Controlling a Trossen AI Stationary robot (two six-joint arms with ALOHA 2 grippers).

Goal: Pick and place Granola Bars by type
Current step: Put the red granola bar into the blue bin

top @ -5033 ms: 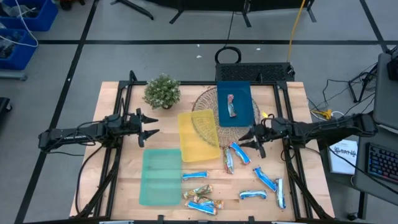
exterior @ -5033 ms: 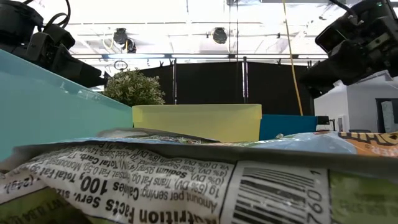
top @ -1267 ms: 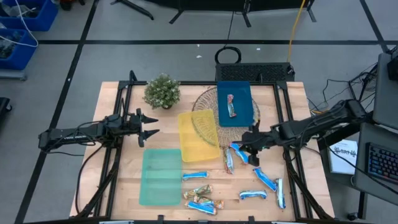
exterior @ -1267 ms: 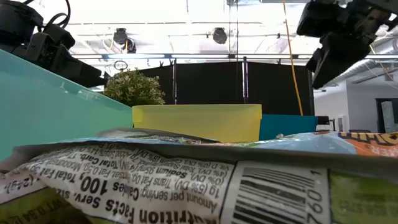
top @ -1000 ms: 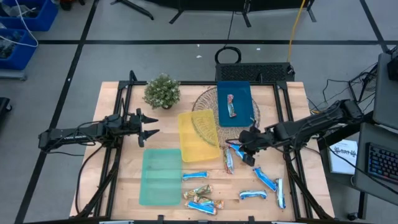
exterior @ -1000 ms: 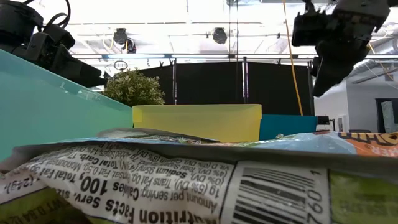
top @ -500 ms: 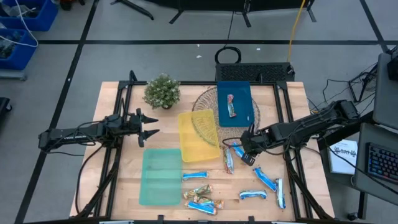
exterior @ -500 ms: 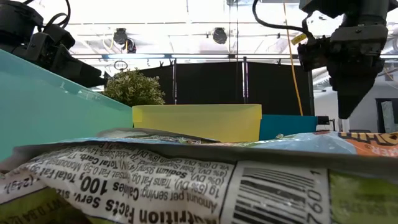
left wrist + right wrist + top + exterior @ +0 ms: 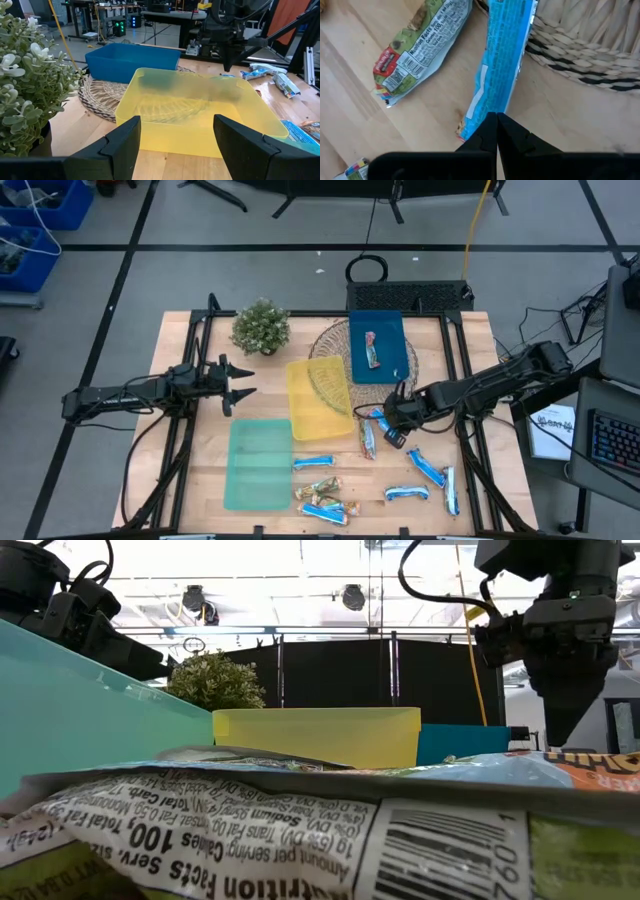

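Observation:
Several granola bars lie on the near right part of the table: blue-and-white ones (image 9: 427, 467), gold-brown ones (image 9: 322, 488), and one blue-and-red bar (image 9: 372, 348) inside the blue tray (image 9: 392, 330). My right gripper (image 9: 387, 428) points down, shut, over a blue bar (image 9: 501, 60) that lies flat beside the wicker mat (image 9: 580, 45). A bar with a printed green and red wrapper (image 9: 420, 47) lies next to it. My left gripper (image 9: 240, 388) hangs open left of the yellow tray (image 9: 195, 110), touching nothing. My right gripper comes from above with its shut fingertips (image 9: 492, 125) over the blue bar's end part (image 9: 482, 107) nearest the camera. I cannot tell whether they touch the wrapper. The bar lies flat on the table.
A green tray (image 9: 258, 463) sits at the near left, the yellow tray (image 9: 318, 398) partly on the wicker mat (image 9: 330, 345), and a potted plant (image 9: 261, 327) at the far left. In the low view a bar wrapper (image 9: 300, 830) fills the foreground.
My right arm has moved toward the table's near edge and down, tipping from a slant until its fingers point straight down over the blue bar beside the mat. The bars and trays have stayed where they were.

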